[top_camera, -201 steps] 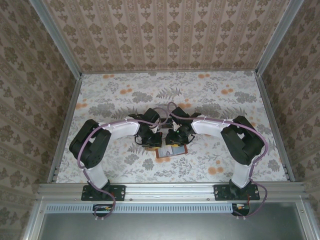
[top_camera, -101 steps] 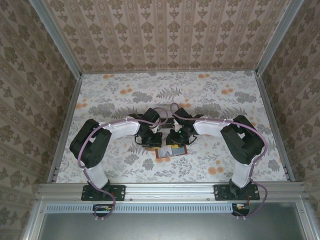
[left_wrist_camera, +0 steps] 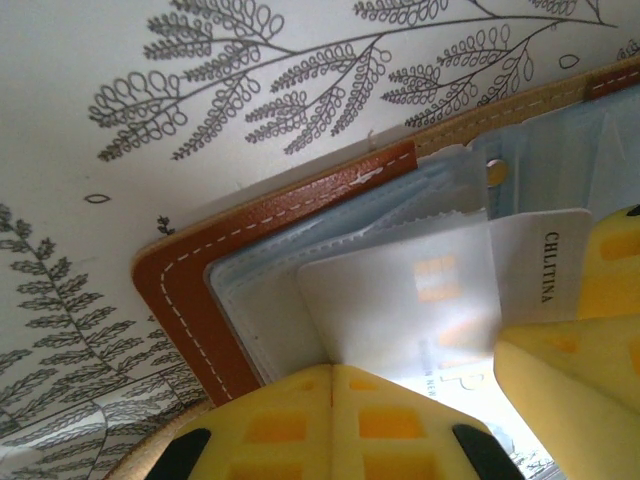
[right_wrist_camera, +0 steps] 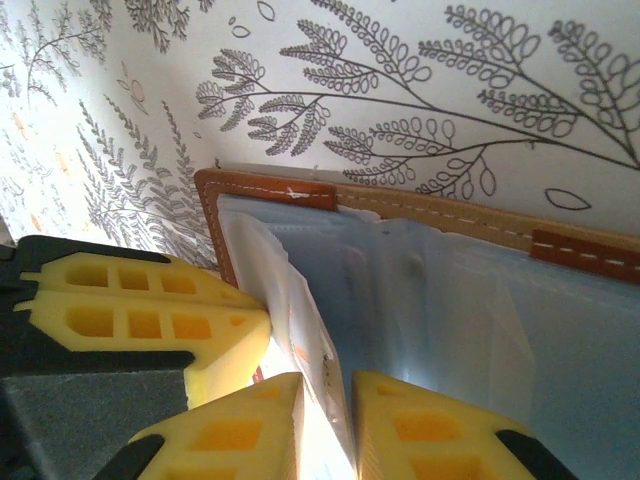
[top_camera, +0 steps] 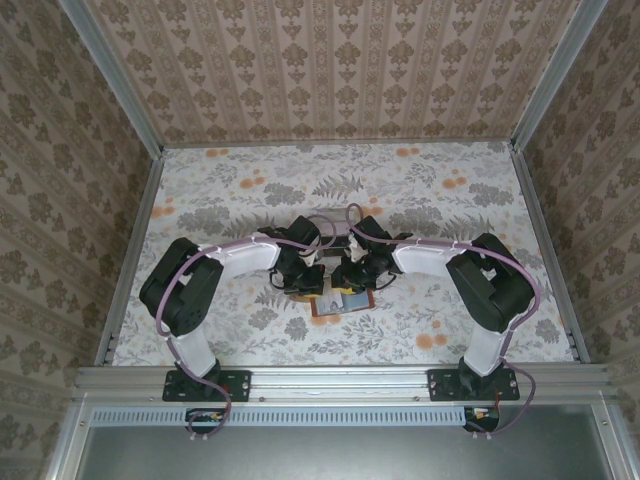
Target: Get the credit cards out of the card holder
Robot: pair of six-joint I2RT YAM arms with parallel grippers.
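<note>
The card holder is lying spread open on the tabletop, midway between the two arms. One of the credit cards is about to be grasped at its raised edge by the right jaws. The holder is apparently being pinned by the clenched left jaws. The card should be drawn straight along its sleeve, so that the holder is not being dragged.
</note>
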